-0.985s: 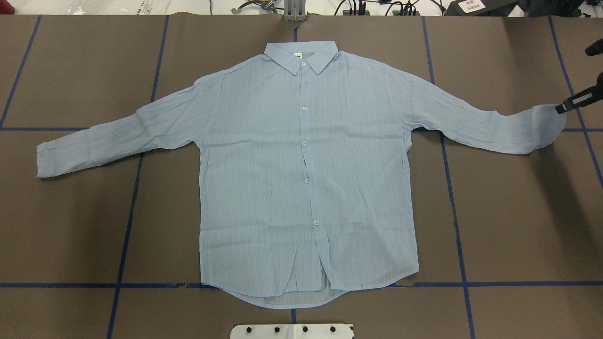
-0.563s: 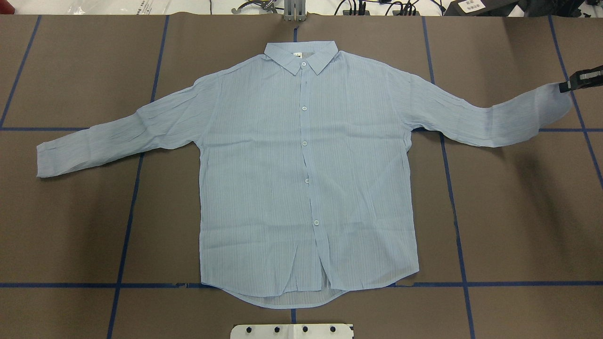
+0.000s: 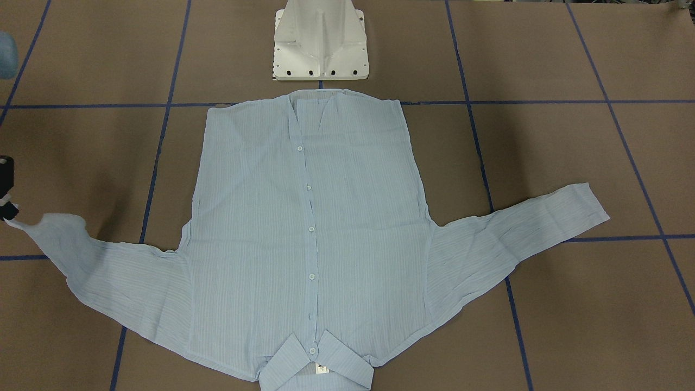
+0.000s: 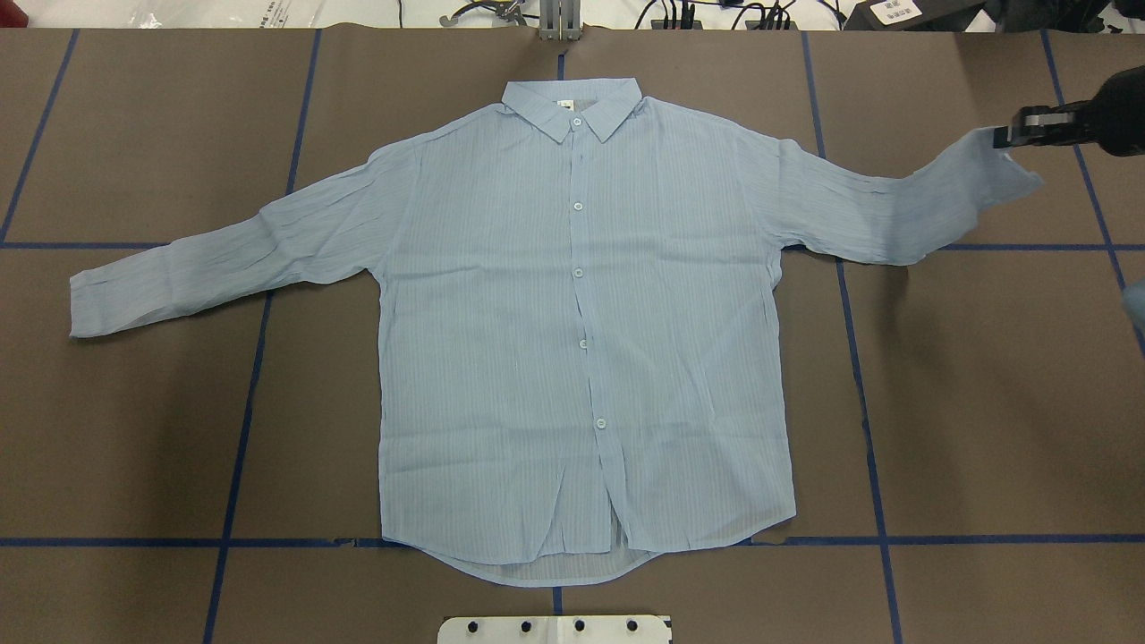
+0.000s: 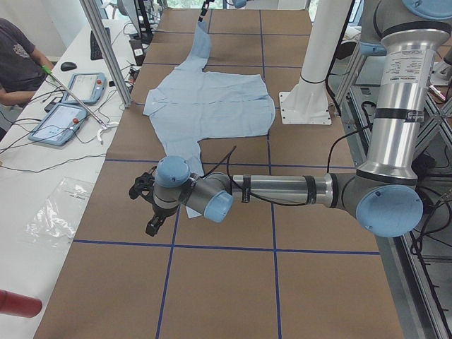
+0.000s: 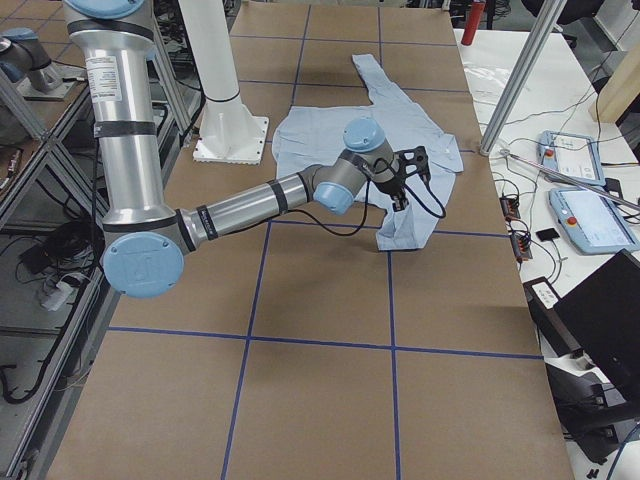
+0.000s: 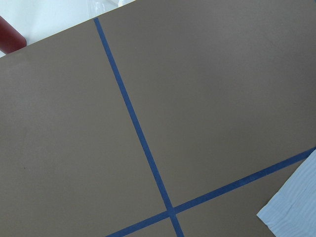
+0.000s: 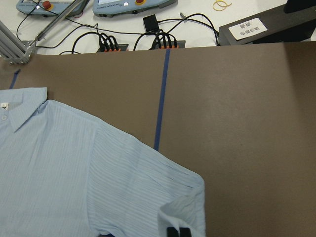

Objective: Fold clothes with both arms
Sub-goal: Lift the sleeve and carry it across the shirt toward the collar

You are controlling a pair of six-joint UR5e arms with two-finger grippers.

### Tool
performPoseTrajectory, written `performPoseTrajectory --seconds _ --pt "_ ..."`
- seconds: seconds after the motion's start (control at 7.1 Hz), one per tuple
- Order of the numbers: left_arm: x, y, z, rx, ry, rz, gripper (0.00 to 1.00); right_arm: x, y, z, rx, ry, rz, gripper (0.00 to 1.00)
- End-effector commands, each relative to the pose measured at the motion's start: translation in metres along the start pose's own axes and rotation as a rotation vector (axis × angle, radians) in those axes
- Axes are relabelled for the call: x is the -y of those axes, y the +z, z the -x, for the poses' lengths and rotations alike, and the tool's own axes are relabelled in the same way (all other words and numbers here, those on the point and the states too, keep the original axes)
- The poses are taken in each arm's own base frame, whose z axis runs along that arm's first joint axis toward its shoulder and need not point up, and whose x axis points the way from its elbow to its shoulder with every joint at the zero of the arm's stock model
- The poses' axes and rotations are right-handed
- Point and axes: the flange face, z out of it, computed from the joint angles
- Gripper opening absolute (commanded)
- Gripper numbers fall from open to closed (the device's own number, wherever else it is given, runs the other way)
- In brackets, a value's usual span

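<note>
The clothes are one pale-blue striped shirt [image 4: 581, 340] lying flat and face up on the brown table, collar [image 4: 572, 103] at the far side. Its left sleeve [image 4: 206, 268] lies spread out flat. My right gripper [image 4: 1009, 136] is shut on the right sleeve's cuff [image 4: 984, 174] and holds it off the table; the wrist view shows the fingertips [image 8: 177, 232] pinching the cuff. The same gripper [image 3: 6, 213] sits at the front view's left edge. My left gripper [image 5: 150, 226] hovers over bare table past the left cuff [image 7: 294, 205]; whether it is open I cannot tell.
The white pedestal base [image 3: 320, 46] stands at the shirt's hem side. Blue tape lines [image 4: 241, 429] grid the table. A side bench holds control pendants [image 5: 67, 116] and cables, with a person [image 5: 18, 53] seated there. A red cylinder [image 5: 18, 304] lies near the table's left end.
My right gripper has carried the cuff toward the table's far edge and inward toward the shirt body, raising the sleeve end. The rest of the shirt has not moved.
</note>
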Motion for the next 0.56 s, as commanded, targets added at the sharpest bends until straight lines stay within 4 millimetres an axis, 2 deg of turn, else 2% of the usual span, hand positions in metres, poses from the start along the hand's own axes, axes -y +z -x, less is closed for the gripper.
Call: performPoseTrajectory --seconds 0.0,0.14,0.28,0.42 --pt "-0.003 0.003 0.003 0.000 -0.005 0.006 1.00 -0.029 0.046 0.093 -0.019 0.065 -0.089 0.00" --pt "-0.003 0.003 0.003 0.000 -0.005 0.006 1.00 -0.029 0.060 0.147 -0.046 0.109 -0.109 0.00" --pt "-0.002 0.003 0.003 0.000 -0.006 0.005 1.00 -0.036 0.075 0.216 -0.092 0.147 -0.123 0.00" --pt "-0.002 0.003 0.003 0.000 -0.003 0.004 1.00 -0.045 0.080 0.262 -0.129 0.124 -0.154 0.00"
